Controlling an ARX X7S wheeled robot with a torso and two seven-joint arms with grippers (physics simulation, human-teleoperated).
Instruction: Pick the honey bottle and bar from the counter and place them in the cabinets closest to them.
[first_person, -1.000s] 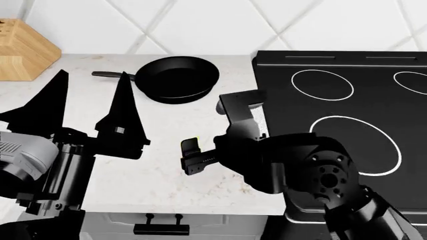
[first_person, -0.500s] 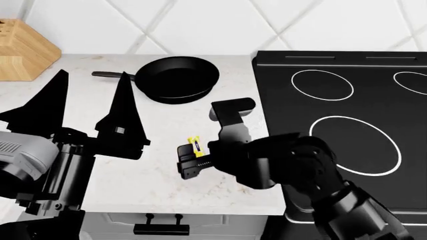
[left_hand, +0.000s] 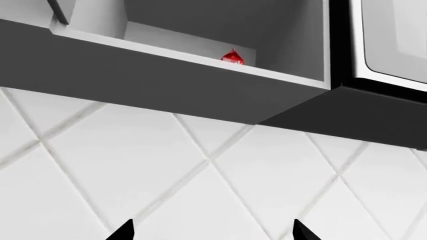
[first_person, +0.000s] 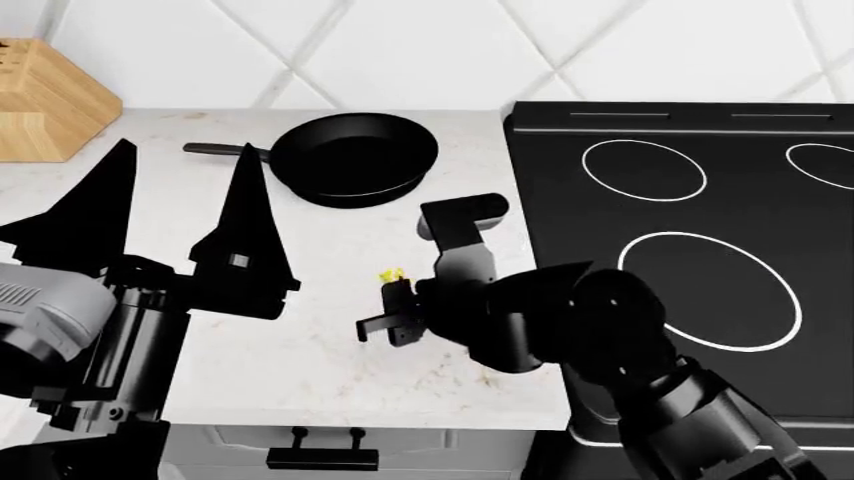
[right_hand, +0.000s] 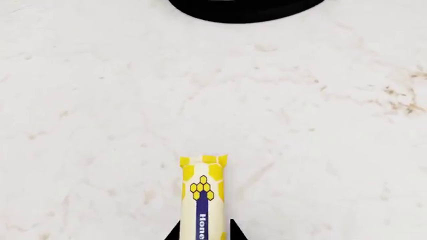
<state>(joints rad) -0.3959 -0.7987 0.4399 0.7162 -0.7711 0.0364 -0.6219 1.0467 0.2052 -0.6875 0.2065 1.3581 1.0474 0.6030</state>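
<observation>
Above the white speckled stone counter (right_hand: 100, 100), the right gripper (right_hand: 203, 231) is clamping only one end of the slim yellow-wrapped bar (right_hand: 203, 195). Such an end-only hold is risking the bar pivoting or slipping free during the lift. The left gripper (first_person: 174, 190) is standing with its jaws apart, holding nothing.

The bar (right_hand: 202, 200) is bright yellow with a honeycomb print and a purple-blue stripe. The counter (right_hand: 100, 100) is white with brownish speckles. The pan (first_person: 354, 158) is black. The stovetop (first_person: 694, 200) is black with white rings.

There is one yellow bar (right_hand: 203, 200), one black pan (first_person: 352, 158), one wooden knife block (first_person: 47, 100), and two grippers: left gripper (first_person: 180, 190), right gripper (first_person: 390, 312).
</observation>
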